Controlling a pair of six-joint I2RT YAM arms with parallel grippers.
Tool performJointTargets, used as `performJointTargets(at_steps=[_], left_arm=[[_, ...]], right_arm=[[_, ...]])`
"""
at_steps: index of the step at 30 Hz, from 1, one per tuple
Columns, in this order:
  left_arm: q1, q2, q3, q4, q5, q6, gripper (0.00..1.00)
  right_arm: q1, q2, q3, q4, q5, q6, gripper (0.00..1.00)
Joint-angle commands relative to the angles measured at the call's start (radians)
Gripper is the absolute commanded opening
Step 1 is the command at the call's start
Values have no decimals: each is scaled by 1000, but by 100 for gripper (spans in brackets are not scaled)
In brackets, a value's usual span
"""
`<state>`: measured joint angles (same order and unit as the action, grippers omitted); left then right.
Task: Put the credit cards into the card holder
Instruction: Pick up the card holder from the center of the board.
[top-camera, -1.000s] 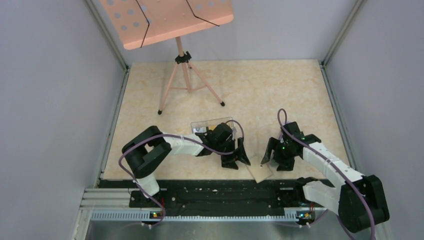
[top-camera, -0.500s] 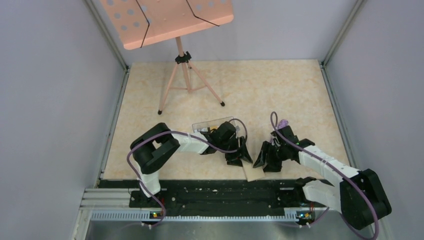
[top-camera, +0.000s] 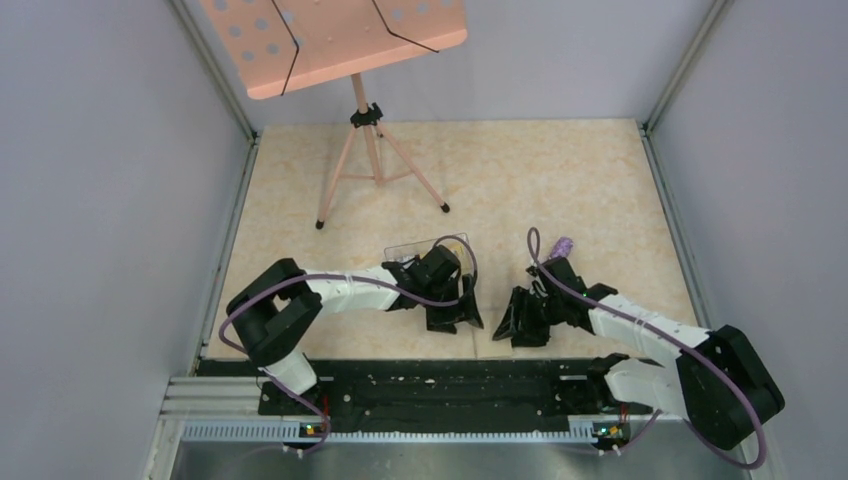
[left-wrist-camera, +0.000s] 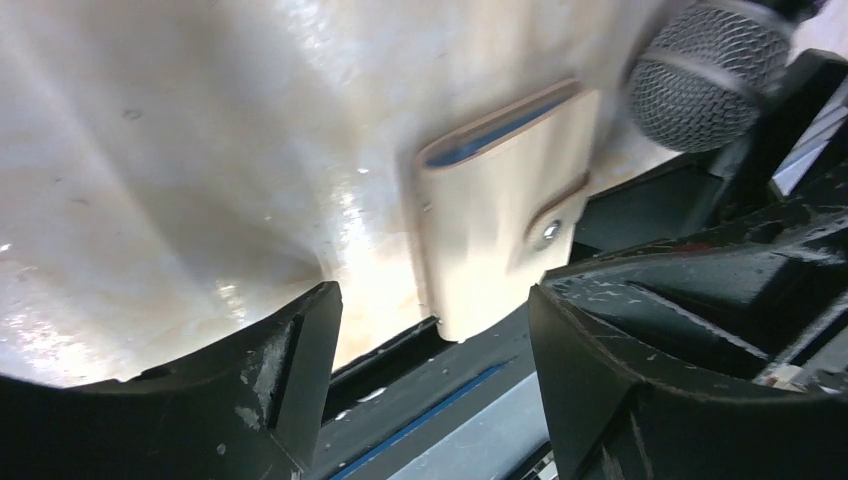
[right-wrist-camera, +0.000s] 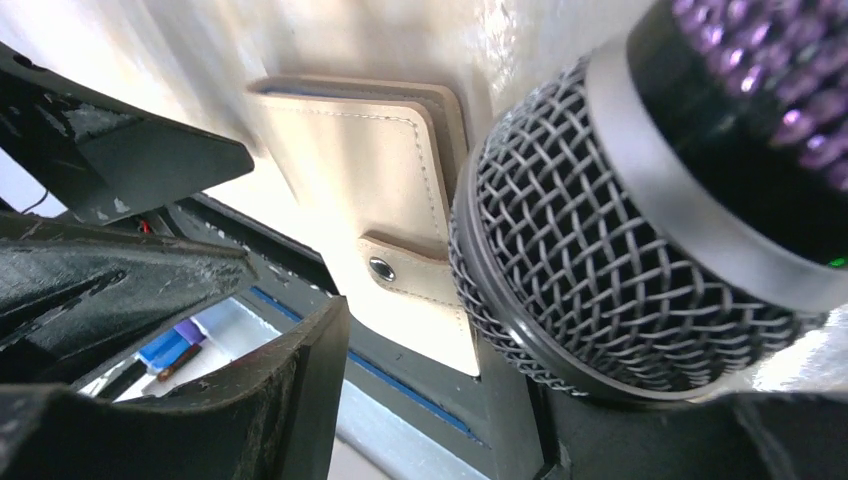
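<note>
The card holder (left-wrist-camera: 495, 210) is a closed tan wallet with a blue inner edge and a snap on its strap. It lies at the table's front edge, one corner overhanging the black rail. It also shows in the right wrist view (right-wrist-camera: 370, 180). My left gripper (left-wrist-camera: 430, 310) (top-camera: 455, 315) is open and empty just left of the wallet. My right gripper (right-wrist-camera: 440, 380) (top-camera: 508, 328) is open and empty just right of it. A mesh-headed purple microphone (right-wrist-camera: 640, 200) by the right gripper hides one of its fingers. No credit cards show.
A clear plastic box (top-camera: 415, 250) sits behind the left gripper, partly hidden by the arm. A pink music stand (top-camera: 375, 170) stands on its tripod at the back left. The black front rail (top-camera: 430, 385) runs under the wallet's corner. Grey walls enclose the table.
Both grippers have moved left and closer together near the front edge. The wallet has shifted left with them and is now partly hidden in the top view.
</note>
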<state>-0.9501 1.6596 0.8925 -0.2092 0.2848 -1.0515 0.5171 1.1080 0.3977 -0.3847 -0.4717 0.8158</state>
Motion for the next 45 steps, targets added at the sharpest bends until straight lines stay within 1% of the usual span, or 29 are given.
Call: performJointTargets(at_steps=[1, 4, 8, 11, 15, 19, 22, 25, 27, 28, 31, 34, 37, 40, 41, 42, 45], left_arm=[[-6, -26, -82, 82, 12, -26, 73], [-11, 9, -116, 182, 50, -96, 71], [-25, 59, -122, 293, 68, -123, 70], [-33, 63, -137, 374, 76, -145, 68], [-48, 5, -168, 471, 56, -176, 64], [-70, -68, -186, 522, 31, -180, 59], [-84, -105, -213, 574, 12, -195, 52], [-98, -115, -246, 634, -2, -214, 36], [-108, -104, -252, 640, -1, -215, 29], [-115, -98, -253, 635, -4, -212, 25], [-134, -94, -248, 590, -39, -199, 8], [-153, -107, -238, 521, -91, -179, 1], [-172, -138, -195, 369, -166, -149, 0], [-195, -159, -126, 191, -249, -104, 0], [-202, -160, -100, 139, -269, -94, 0], [-209, -163, -75, 89, -292, -86, 0], [-223, -183, -23, 5, -334, -69, 0]], right_arm=[[39, 17, -28, 75, 14, 34, 50], [49, 13, -52, 100, 14, 41, 49], [51, -5, -103, 181, -8, 58, 48], [50, -10, -126, 230, -29, 60, 48], [50, -42, -134, 251, -52, 57, 47], [52, -124, -137, 247, -67, 70, 47], [52, -210, -139, 246, -80, 92, 45], [52, -280, -146, 245, -78, 116, 45], [51, -317, -154, 241, -84, 128, 45], [52, -334, -158, 232, -89, 128, 45], [52, -394, -166, 162, -88, 104, 46], [53, -476, -167, 60, -49, 81, 47], [52, -552, -139, -57, -12, 63, 51], [52, -608, -104, -161, 40, 43, 62], [53, -617, -92, -184, 54, 37, 67], [52, -626, -78, -200, 60, 33, 70], [52, -634, -32, -235, 83, 20, 78]])
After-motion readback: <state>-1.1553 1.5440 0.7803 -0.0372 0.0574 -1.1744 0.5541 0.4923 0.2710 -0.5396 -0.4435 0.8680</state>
